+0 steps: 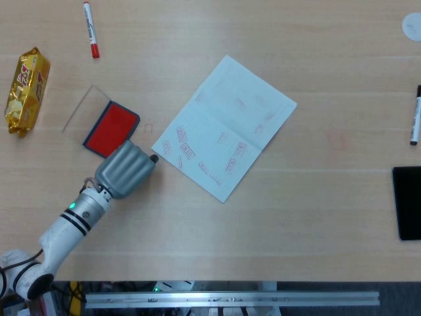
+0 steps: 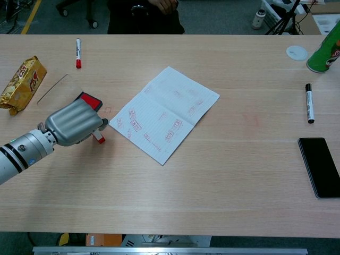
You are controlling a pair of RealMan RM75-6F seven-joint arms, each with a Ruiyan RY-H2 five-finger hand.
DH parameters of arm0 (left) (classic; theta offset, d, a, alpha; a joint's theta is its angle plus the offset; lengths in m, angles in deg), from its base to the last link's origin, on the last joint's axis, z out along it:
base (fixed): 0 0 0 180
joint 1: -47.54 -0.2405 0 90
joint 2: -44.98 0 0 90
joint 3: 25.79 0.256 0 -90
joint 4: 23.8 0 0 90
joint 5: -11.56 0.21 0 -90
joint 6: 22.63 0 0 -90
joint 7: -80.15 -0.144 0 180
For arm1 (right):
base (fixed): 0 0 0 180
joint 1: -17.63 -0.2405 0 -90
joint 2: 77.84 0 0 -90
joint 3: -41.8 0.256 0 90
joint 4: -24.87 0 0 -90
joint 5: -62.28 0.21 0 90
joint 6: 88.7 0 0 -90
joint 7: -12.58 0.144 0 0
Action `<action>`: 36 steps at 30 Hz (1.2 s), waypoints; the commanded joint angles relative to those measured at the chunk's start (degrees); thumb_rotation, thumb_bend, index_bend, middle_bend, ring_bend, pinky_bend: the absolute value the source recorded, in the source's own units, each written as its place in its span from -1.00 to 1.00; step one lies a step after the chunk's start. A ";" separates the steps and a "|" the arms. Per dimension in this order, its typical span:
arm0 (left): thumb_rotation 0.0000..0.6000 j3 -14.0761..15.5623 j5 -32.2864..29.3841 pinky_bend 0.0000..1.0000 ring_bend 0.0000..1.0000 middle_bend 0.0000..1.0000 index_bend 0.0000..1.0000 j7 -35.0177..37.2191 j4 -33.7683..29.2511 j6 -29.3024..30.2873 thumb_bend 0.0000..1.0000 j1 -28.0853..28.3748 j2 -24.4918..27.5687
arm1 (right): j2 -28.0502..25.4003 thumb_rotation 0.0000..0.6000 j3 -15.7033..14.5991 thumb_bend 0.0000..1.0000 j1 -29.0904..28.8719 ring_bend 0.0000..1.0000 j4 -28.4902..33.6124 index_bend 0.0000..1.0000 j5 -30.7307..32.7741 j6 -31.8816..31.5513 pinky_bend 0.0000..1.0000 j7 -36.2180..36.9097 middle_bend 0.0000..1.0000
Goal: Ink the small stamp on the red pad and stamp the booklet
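Note:
My left hand (image 1: 126, 169) (image 2: 74, 123) is curled around the small stamp (image 2: 99, 138). Only the stamp's red lower end shows, under the fingers in the chest view, tilted and resting on the table. The hand is between the red ink pad (image 1: 110, 128) (image 2: 91, 100) and the open booklet (image 1: 227, 128) (image 2: 167, 111), just off the booklet's left corner. The booklet lies at an angle and carries several red stamp marks. The pad's near corner is hidden behind the hand. No right hand shows in either view.
A clear lid (image 1: 84, 108) lies beside the pad. A gold snack pack (image 1: 26, 89) and a red marker (image 1: 91, 29) are at far left. At right are a black marker (image 2: 308, 103), a phone (image 2: 320, 167), a green can (image 2: 326, 50) and a white cap (image 2: 297, 52).

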 commanded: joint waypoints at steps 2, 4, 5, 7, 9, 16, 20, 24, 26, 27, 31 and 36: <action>1.00 -0.15 -0.38 1.00 0.94 0.97 -0.19 -0.35 -0.19 -0.21 -0.31 -0.08 0.15 | 0.01 1.00 -0.01 -0.62 0.00 -0.01 0.01 -0.24 -0.01 -0.03 0.03 -0.01 -0.12; 1.00 -0.28 -0.54 1.00 0.93 0.96 -0.22 -0.49 -0.49 -0.15 -0.31 -0.15 0.34 | -0.03 1.00 0.02 -0.62 0.00 -0.01 0.02 -0.25 -0.01 -0.07 0.03 -0.04 -0.12; 1.00 -0.35 -0.59 1.00 0.93 0.96 -0.24 -0.53 -0.68 -0.02 -0.31 -0.20 0.48 | -0.04 1.00 0.03 -0.62 0.01 -0.01 0.01 -0.25 0.01 -0.09 0.03 -0.03 -0.12; 1.00 -0.67 -1.00 1.00 0.93 0.95 -0.28 -0.84 -1.58 0.63 -0.31 -0.59 0.95 | -0.07 1.00 0.08 -0.62 0.00 -0.01 0.01 -0.24 0.00 -0.17 0.03 0.00 -0.12; 1.00 -1.07 -1.32 1.00 0.93 0.95 -0.31 -0.83 -3.15 1.46 -0.31 -0.94 1.86 | -0.13 1.00 0.11 -0.62 0.00 -0.01 0.03 -0.24 -0.05 -0.25 0.03 0.05 -0.12; 1.00 -3.72 -4.32 1.00 0.89 0.91 -0.39 -0.47 -10.78 3.96 -0.31 -1.92 7.12 | -0.52 1.00 0.48 -0.62 -0.27 -0.01 0.22 -0.24 0.22 -0.12 0.03 0.08 -0.12; 1.00 -6.94 -9.17 1.00 0.84 0.86 -0.38 3.35 -16.07 4.82 -0.31 -2.61 11.19 | -1.10 1.00 0.72 -0.62 -1.08 -0.01 0.77 -0.24 -0.39 0.45 0.03 -0.04 -0.12; 1.00 -9.78 -12.88 1.00 0.68 0.70 -0.38 7.01 -18.05 7.04 -0.31 -3.78 14.87 | -1.93 1.00 1.06 -0.62 -2.45 -0.01 1.42 -0.22 -1.07 1.83 0.03 0.75 -0.07; 1.00 -10.78 -14.05 1.00 0.57 0.61 -0.38 10.47 -18.13 8.48 -0.31 -4.85 16.10 | -2.04 1.00 1.32 -0.62 -3.14 -0.01 1.41 -0.20 -1.55 2.18 0.03 1.04 -0.05; 1.00 -11.04 -14.47 1.00 0.51 0.56 -0.38 11.98 -18.08 9.01 -0.32 -5.37 16.63 | -2.07 1.00 1.38 -0.62 -3.40 -0.01 1.41 -0.20 -1.71 2.36 0.03 1.07 -0.05; 1.00 -10.80 -15.22 0.99 0.36 0.42 -0.35 17.51 -18.19 10.53 -0.35 -7.73 19.18 | -2.12 1.00 1.62 -0.62 -4.40 -0.01 1.50 -0.19 -2.03 3.19 0.04 1.34 -0.05; 1.00 -8.88 -11.10 0.95 0.33 0.40 -0.23 23.77 -16.57 16.73 -0.35 -12.12 20.09 | -1.70 1.00 1.48 -0.62 -5.04 0.00 1.08 -0.13 -3.01 3.08 0.07 0.44 -0.01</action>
